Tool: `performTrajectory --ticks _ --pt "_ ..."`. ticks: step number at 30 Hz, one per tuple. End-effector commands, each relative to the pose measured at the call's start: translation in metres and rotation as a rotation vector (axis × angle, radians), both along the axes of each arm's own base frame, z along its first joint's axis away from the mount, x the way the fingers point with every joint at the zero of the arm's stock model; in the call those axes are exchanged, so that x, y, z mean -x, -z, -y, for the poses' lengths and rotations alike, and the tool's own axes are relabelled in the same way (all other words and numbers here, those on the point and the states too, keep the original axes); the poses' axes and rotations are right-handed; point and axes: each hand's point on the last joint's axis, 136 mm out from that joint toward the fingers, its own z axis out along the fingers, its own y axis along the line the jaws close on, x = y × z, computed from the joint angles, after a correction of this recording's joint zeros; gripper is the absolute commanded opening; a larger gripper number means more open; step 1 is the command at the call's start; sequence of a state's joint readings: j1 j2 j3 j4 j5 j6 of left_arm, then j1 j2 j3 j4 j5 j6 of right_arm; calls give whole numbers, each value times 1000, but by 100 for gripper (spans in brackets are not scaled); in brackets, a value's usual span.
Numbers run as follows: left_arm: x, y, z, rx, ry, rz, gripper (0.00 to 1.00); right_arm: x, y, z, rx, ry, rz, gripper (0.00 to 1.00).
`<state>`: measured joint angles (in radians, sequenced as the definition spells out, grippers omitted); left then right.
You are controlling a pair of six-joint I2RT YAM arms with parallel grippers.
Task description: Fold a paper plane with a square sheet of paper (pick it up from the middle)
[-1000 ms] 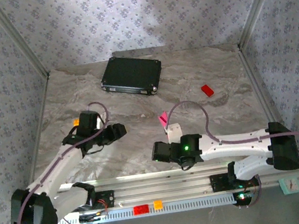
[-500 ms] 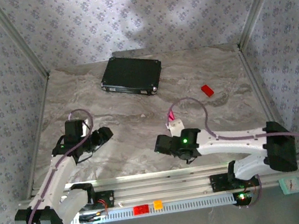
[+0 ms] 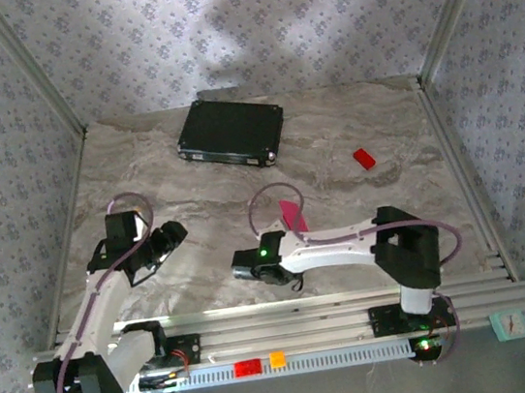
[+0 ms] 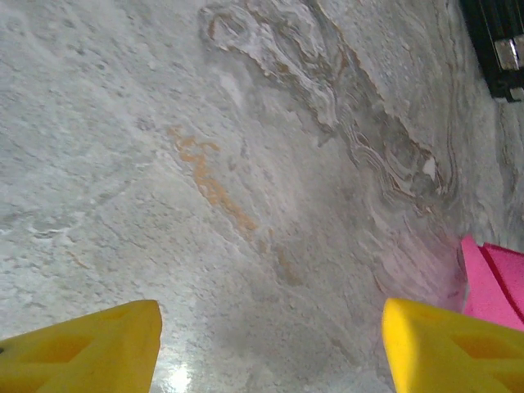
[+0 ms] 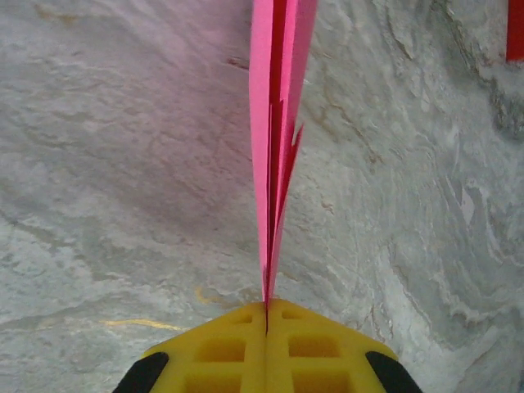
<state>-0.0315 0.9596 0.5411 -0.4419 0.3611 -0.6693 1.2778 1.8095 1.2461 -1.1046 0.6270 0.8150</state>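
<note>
Top external: grey-veined marble table [image 3: 349,116], floral-papered walls [image 3: 219,27] on three sides; black case [image 3: 231,131] at back, red block [image 3: 364,159] to right. Plane [image 3: 294,216] magenta, slim, folded flat, edge-on just front of table centre, pinched at one end by right gripper [image 5: 266,315], fingers pressed together on it. Left gripper [image 4: 270,327] spread apart, empty, over bare marble.
</note>
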Motion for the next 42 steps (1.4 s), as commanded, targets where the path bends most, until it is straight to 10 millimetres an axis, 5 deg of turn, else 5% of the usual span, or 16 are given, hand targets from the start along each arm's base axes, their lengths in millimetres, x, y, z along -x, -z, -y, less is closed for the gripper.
performTrajectory --ticks 1,7,10,15,18,25,31,36,42 --pt "-8 -6 -7 -9 -39 29 72 2 1 -9 66 -75 -10 0" --pt "-4 -10 -4 8 -32 55 75 1 16 -52 -107 -110 -90 11" --pt "-1 -11 -4 2 -19 59 76 -1 13 -77 -261 -109 -130 26" --pt "1 -12 4 35 22 60 78 -5 -16 -100 -492 -90 -102 47" --pt "1 -17 12 71 52 59 78 -11 -36 -106 -670 -46 -80 49" --pt "-4 -28 20 112 77 101 78 -14 -62 -39 -889 127 1 45" --pt "-4 -22 26 129 95 99 78 3 -51 34 -1038 361 7 39" --pt "-5 -24 34 135 124 108 78 15 -49 52 -1176 382 18 33" --pt "-3 -27 41 141 158 76 78 11 -43 49 -1103 398 -34 32"
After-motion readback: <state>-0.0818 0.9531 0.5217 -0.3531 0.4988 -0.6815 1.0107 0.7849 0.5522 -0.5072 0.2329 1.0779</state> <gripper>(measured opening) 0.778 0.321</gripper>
